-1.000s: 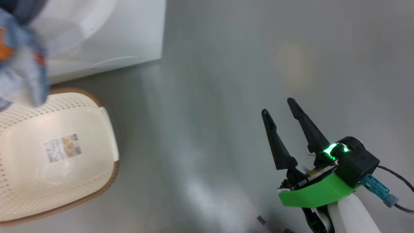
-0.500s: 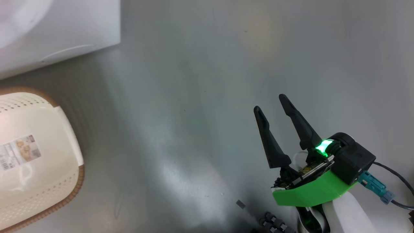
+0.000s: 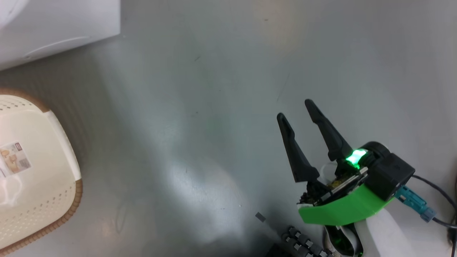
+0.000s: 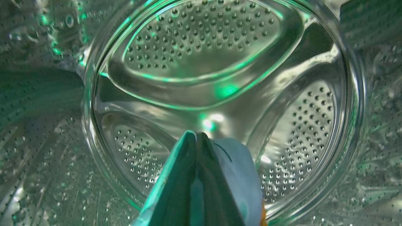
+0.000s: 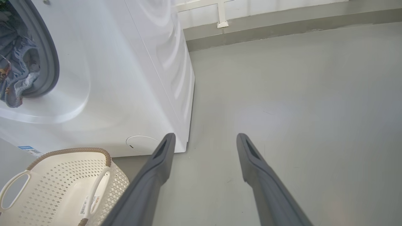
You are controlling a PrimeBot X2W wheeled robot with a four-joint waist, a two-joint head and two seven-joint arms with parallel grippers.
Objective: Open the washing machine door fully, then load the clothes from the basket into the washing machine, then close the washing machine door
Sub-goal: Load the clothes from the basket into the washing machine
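Light-blue cloth [image 4: 238,169], soft and limp, is pinched in your left claw [image 4: 196,138]. Its fingers are clenched together on the cloth, deep inside the steel drum [image 4: 204,47]. Expect it to be light and floppy, and to cling or snag; it should drop free once let go.

More clothes [image 5: 19,72] hang at the upper left of the right wrist view, in the mouth of the washing machine [image 5: 125,78], against the grey gasket [image 5: 51,59]. That fold likely needs pushing inward before closing; take it at a bunched part.

The basket [image 3: 64,150], at the left edge of the head view, looks empty. Right claw [image 3: 294,109], lower right, stands released and holds nothing, over bare floor [image 3: 214,107] with ample room. Mind the drum's lip when you withdraw.
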